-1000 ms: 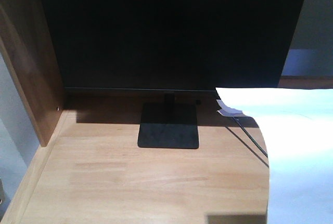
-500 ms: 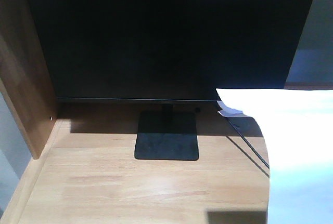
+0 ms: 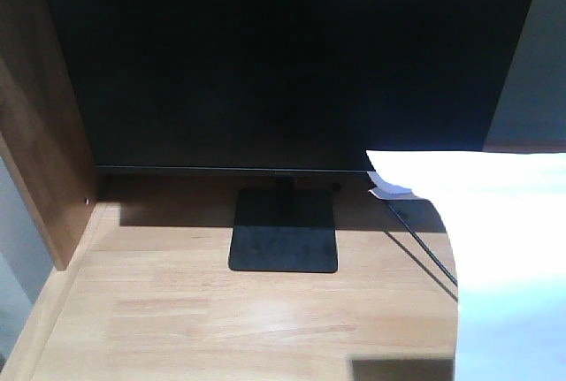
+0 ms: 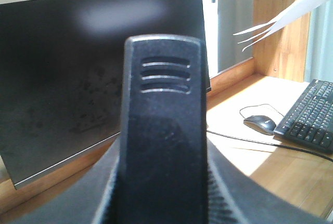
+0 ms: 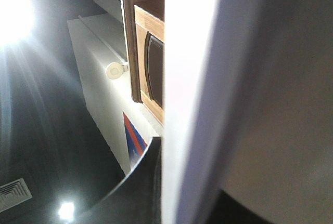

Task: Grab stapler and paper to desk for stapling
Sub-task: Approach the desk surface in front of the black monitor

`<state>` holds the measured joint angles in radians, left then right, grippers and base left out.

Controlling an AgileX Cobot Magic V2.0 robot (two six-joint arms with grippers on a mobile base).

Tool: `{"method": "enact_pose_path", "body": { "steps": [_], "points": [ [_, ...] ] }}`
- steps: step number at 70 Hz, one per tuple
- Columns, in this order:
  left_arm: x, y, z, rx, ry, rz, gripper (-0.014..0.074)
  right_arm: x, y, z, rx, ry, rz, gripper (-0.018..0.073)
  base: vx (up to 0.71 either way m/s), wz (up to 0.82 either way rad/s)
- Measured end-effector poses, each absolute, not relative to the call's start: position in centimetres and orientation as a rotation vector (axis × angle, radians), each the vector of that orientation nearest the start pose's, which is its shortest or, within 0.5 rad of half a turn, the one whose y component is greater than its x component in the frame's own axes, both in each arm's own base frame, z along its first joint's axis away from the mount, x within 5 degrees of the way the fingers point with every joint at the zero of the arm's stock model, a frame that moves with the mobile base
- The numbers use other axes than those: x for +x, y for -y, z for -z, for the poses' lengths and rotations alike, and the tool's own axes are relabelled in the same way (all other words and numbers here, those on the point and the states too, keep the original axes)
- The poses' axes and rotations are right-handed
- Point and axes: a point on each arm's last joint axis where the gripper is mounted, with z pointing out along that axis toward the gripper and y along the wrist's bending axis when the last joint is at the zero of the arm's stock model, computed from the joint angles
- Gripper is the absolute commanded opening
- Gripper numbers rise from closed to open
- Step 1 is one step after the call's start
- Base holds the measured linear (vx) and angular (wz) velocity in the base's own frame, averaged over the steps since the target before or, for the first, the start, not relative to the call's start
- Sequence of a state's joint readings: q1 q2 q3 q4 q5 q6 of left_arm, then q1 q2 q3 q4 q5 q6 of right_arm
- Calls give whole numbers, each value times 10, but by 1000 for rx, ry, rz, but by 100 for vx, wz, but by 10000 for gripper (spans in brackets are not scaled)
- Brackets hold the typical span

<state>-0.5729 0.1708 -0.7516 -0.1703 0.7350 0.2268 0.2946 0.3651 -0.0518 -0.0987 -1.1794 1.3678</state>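
In the left wrist view the black stapler (image 4: 164, 104) stands upright and fills the middle, with my left gripper (image 4: 162, 187) shut on it from both sides. The large white paper (image 3: 504, 248) hangs over the right part of the light wooden desk (image 3: 221, 319) in the front view. In the right wrist view the paper (image 5: 192, 78) runs edge-on through my right gripper (image 5: 192, 198), which is shut on it. Its curled edges (image 4: 291, 16) show at the top right of the left wrist view. Neither gripper appears in the front view.
A big black monitor (image 3: 283, 63) on a square stand (image 3: 285, 235) fills the back of the desk. The raised wooden side panel (image 3: 44, 133) walls the left. A black cable (image 3: 424, 248) runs beside the paper. A mouse (image 4: 260, 124) and keyboard (image 4: 309, 115) lie to the right.
The front view has drawn closer to the desk since the earliest picture, so the monitor looks larger. Over the last half second nothing moves. The paper stays in the same place in view.
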Motion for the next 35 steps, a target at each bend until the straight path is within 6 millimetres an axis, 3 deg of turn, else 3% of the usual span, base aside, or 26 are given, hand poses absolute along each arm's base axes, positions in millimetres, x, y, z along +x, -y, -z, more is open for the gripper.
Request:
{"method": "enact_pose_path", "body": {
  "steps": [35],
  "points": [
    [-4,10,-376,627,-1526,455,-6,47,-23,-299,257,-651,-1594,-3,0,0]
  ]
}}
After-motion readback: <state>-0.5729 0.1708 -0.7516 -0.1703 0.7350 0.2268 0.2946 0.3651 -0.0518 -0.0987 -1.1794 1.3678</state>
